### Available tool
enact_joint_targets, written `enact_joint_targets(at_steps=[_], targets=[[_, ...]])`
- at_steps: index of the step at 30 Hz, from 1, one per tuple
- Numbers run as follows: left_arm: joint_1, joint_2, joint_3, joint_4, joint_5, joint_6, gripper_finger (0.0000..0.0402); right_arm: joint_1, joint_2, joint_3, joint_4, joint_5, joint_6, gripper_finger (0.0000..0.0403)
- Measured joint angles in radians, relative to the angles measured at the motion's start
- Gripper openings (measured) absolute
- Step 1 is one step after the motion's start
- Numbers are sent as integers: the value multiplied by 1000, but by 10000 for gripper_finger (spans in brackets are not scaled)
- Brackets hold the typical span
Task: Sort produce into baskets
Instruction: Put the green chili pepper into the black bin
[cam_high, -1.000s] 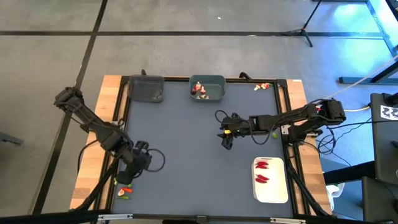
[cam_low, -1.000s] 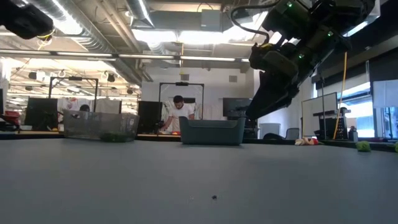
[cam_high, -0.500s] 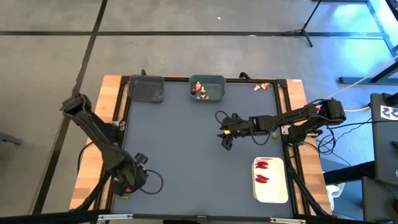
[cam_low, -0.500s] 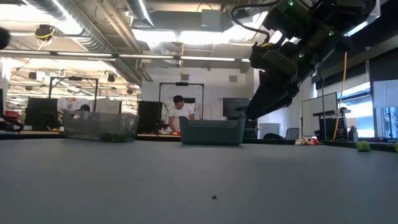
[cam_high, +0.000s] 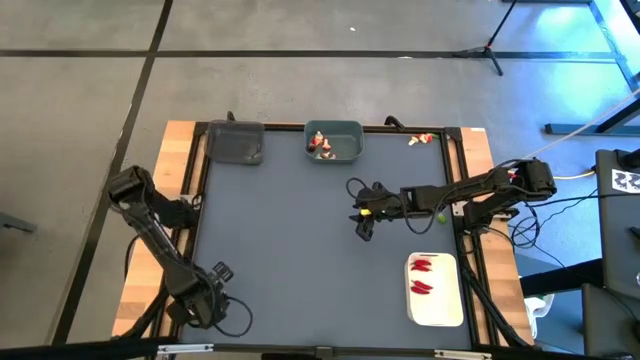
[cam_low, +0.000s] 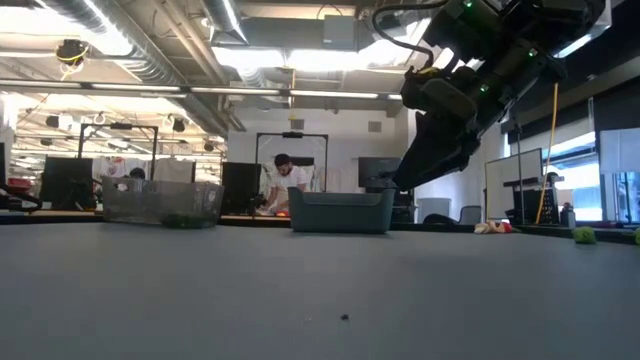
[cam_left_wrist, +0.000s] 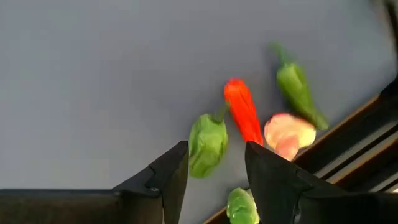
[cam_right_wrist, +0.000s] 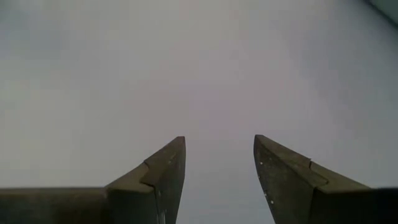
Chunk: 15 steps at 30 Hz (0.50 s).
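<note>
Left gripper (cam_left_wrist: 214, 180) sits low at the table's 7 o'clock corner, jaws apart w/ nothing between them, tips just short of a small cluster of produce. In the left wrist view a stubby green pepper (cam_left_wrist: 207, 143) lies right at the gap between the fingertips; touching its far side is a red chili (cam_left_wrist: 242, 112), then a pale pink-white piece (cam_left_wrist: 288, 134) against the table's edge frame, a slim green chili (cam_left_wrist: 297, 92) beyond that, and another small green piece (cam_left_wrist: 242, 205) beside one fingertip.

Right gripper (cam_high: 362, 226) hovers just right of table centre, jaws parted and empty, bare mat under it.

Further out: dark grey bin (cam_high: 236, 143) at 11 o'clock, grey-teal bin (cam_high: 336, 141) at 12 w/ a few pale-and-red pieces in it, white tray (cam_high: 436, 290) at 4 o'clock holding red chilis. A few loose bits at the 1 o'clock corner, one small green piece near the right arm.

Pieces look light, rigid, smooth plastic – prob. slippery, apt to skid or roll if nudged. Best bet: pinch the stubby green pepper across its widest part, not the stem, and watch the chili touching it
</note>
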<state>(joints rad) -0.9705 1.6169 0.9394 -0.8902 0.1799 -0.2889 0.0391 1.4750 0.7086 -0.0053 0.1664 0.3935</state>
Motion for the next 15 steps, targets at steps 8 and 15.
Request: enact_joint_targets(at_steps=[8, 15], targets=[[-6, 82, 0, 66, -21, 66, 107, 0, 0, 0, 4, 0, -5, 191], [64, 88, 1, 54, -23, 29, 35, 0, 0, 0, 0, -8, -5, 191]])
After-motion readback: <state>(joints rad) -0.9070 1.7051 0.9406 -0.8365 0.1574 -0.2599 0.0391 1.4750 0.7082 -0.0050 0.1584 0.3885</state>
